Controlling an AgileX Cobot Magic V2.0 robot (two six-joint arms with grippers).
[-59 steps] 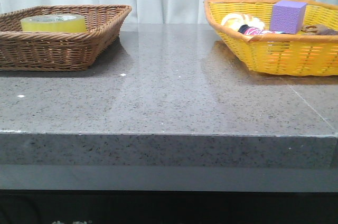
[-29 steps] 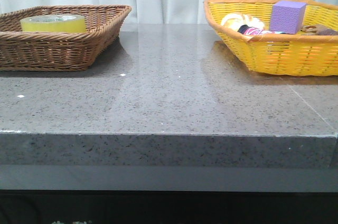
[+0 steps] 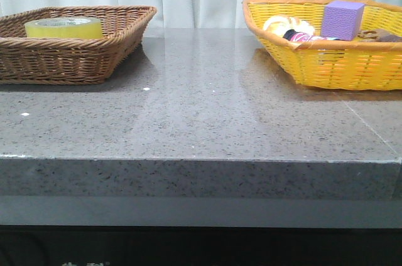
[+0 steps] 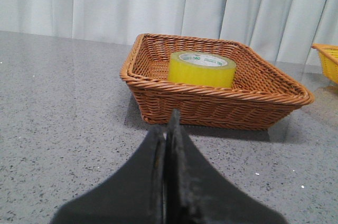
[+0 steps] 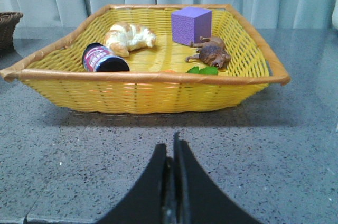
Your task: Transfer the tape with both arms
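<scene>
Tape roll [image 4: 201,68], yellow, flat in brown basket [image 4: 274,97]; yellow basket [image 5: 158,89] holds oddments; left gripper [image 4: 167,129] and right gripper [image 5: 171,152] pressed together, empty, each facing its basket, left still, right moving.

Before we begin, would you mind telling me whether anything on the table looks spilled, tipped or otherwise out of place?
Nothing stands out. The yellow tape roll lies flat inside the brown basket. In the yellow basket, a dark can lies on its side near a croissant and purple cube, with nothing spilled.
</scene>
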